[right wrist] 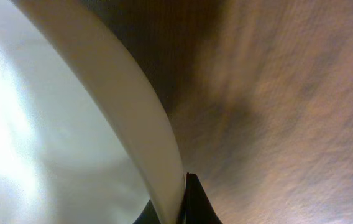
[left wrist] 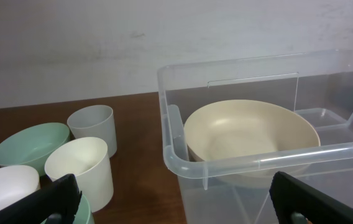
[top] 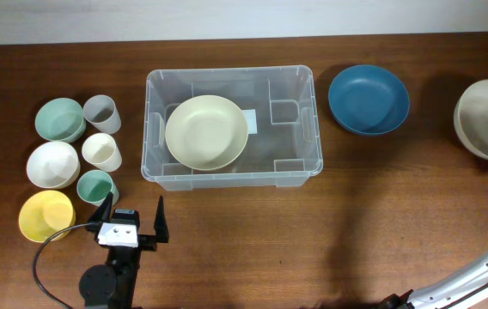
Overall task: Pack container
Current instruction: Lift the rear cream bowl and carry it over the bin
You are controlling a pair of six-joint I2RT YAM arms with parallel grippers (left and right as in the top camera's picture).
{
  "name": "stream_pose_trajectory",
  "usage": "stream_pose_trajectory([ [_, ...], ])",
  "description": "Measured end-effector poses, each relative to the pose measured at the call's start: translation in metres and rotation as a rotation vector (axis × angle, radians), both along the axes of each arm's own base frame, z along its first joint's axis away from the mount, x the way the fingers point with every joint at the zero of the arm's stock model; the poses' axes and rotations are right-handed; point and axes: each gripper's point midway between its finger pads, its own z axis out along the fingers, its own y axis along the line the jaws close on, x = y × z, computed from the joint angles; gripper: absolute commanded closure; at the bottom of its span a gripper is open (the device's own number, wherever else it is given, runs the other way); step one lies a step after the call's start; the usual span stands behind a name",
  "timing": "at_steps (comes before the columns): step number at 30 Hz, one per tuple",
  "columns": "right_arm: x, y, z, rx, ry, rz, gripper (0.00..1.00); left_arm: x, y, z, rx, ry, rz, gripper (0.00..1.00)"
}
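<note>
Nine vessels and one bin listed on the brown wooden counter [top: 313, 240].

Item 1: large clear rectangular plastic container [top: 291, 142], at the middle of the counter toward the far edge. It holds a pale cream round bowl [top: 206, 131] in its left half; the right half is bare.

Item 2: dark blue round bowl [top: 369, 99], just beside the container on the right-edge side, untouched.

Item 3: large beige round bowl [top: 487, 118], at the right edge of the counter. The right claw [right wrist: 178, 208] is closed on its near rim.

Items 4–9: mint green bowl [top: 60, 118], grey cup [top: 101, 112], off-white cup [top: 101, 152], white bowl [top: 52, 164], teal cup [top: 96, 185] and yellow bowl [top: 46, 215], clustered at the left edge.

Left claw [top: 133, 213]: spread wide and empty, at the near edge beside the teal cup.

Step in hand, by judgement: pickup of the beige bowl for packing. The next move calls for a lift clear of the counter, a carry past the blue bowl and over the container's rim, then a release into the bare half.

View notes: the overhead view gives the whole layout but hardly shows the right claw. The right wrist view shows the rim pinched at a dark finger. The left wrist view shows the container's rim standing above the cream bowl.
</note>
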Motion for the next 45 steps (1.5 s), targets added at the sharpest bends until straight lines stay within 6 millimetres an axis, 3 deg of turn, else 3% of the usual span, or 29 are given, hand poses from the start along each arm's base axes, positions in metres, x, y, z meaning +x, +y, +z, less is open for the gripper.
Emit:
stream_pose_trajectory([
  [6, 0.02, 0.022, 0.051, 0.063, -0.215, 0.087, 0.96, 0.0, 0.0, 0.0, 0.0, 0.0, 0.0, 0.01],
  [12, 0.029, 0.07, 0.12, 0.075, -0.326, 0.211, 0.96, 0.0, 0.0, 0.0, 0.0, 0.0, 0.0, 0.01],
  [15, 0.033, 0.114, 0.162, 0.038, -0.368, 0.327, 0.96, 0.0, 0.0, 0.0, 0.0, 0.0, 0.0, 0.01],
  [20, 0.042, 0.219, 0.235, -0.076, -0.454, 0.588, 0.96, 0.0, 0.0, 0.0, 0.0, 0.0, 0.0, 0.01],
  [23, 0.043, 0.285, 0.256, -0.134, -0.474, 0.751, 0.96, 0.0, 0.0, 0.0, 0.0, 0.0, 0.0, 0.01],
  [24, 0.043, 0.3, 0.258, -0.139, -0.472, 0.784, 0.96, 0.0, 0.0, 0.0, 0.0, 0.0, 0.0, 0.01],
  [25, 0.044, 0.333, 0.257, -0.144, -0.466, 0.867, 0.96, 0.0, 0.0, 0.0, 0.0, 0.0, 0.0, 0.01],
  [29, 0.046, 0.409, 0.241, -0.157, -0.423, 1.054, 0.96, 0.0, 0.0, 0.0, 0.0, 0.0, 0.0, 0.01],
  [32, 0.047, 0.455, 0.226, -0.187, -0.386, 1.148, 0.96, 0.0, 0.0, 0.0, 0.0, 0.0, 0.0, 0.01],
  [38, 0.039, 0.52, 0.195, -0.258, -0.28, 1.251, 0.96, 0.0, 0.0, 0.0, 0.0, 0.0, 0.0, 0.01],
  [45, 0.05, 0.562, 0.166, -0.281, -0.264, 1.293, 0.96, 0.0, 0.0, 0.0, 0.0, 0.0, 0.0, 0.01],
])
